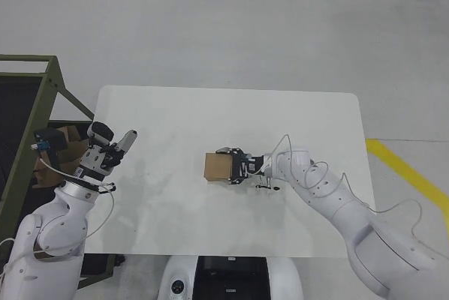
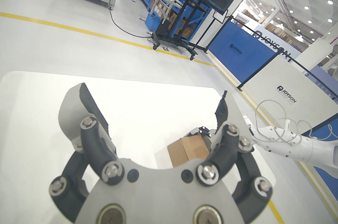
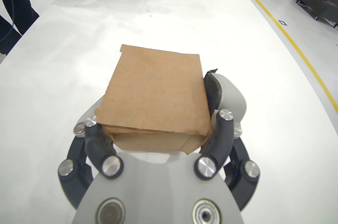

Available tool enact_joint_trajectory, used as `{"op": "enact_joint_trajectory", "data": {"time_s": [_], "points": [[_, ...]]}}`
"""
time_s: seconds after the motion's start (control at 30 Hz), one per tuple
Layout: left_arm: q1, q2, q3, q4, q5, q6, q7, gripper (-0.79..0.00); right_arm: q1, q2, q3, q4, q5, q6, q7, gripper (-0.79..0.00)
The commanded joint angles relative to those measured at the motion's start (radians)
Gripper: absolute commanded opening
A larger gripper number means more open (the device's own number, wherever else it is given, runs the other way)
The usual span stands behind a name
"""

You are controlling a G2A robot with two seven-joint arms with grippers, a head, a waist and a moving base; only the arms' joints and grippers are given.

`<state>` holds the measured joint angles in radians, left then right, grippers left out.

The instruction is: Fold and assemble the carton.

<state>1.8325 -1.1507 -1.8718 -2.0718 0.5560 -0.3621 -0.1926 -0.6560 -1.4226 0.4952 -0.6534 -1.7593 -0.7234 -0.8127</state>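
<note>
My right gripper (image 1: pixel 236 166) clamps the carton (image 1: pixel 217 166) mid-table (image 1: pixel 209 112); my left gripper (image 1: pixel 113 141) hangs open near the left edge.

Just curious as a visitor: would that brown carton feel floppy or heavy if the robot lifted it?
Probably light: the carton is thin card. Its flat faces look stiff, but the top flap sits loose, so it may flex. Boxy and flat-sided in the right gripper, it shouldn't roll.

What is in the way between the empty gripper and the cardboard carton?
Nothing visible. Bare table lies between the open left gripper and the carton, which the right gripper holds.
</note>
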Motion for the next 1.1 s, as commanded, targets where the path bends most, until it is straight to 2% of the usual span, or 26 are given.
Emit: {"op": "enact_joint_trajectory", "data": {"time_s": [0.0,0.07,0.17,0.73,0.87,1.07], "points": [[0.000,0.000,0.000,0.000,0.000,0.000,0.000,0.000,0.001,-0.001,-0.001,0.003,-0.002,0.002,-0.004,-0.240],[0.000,0.000,0.000,0.000,0.000,0.000,0.000,0.000,0.003,-0.002,0.000,0.006,-0.001,0.001,-0.009,-0.099],[0.000,0.000,0.000,0.000,0.000,0.000,0.000,0.000,0.004,-0.002,0.002,0.007,-0.003,0.001,-0.016,0.000],[-0.001,0.000,0.001,0.002,0.010,0.003,-0.003,0.000,0.003,0.012,0.025,-0.012,-0.002,-0.001,-0.030,0.000],[-0.024,0.003,0.024,0.051,0.099,0.010,-0.041,0.000,-0.001,0.026,0.047,-0.038,0.000,0.017,-0.055,0.000],[-0.084,0.005,0.107,0.144,0.246,0.013,-0.066,0.000,-0.029,0.072,0.108,-0.108,-0.004,0.055,-0.125,0.000]]}}
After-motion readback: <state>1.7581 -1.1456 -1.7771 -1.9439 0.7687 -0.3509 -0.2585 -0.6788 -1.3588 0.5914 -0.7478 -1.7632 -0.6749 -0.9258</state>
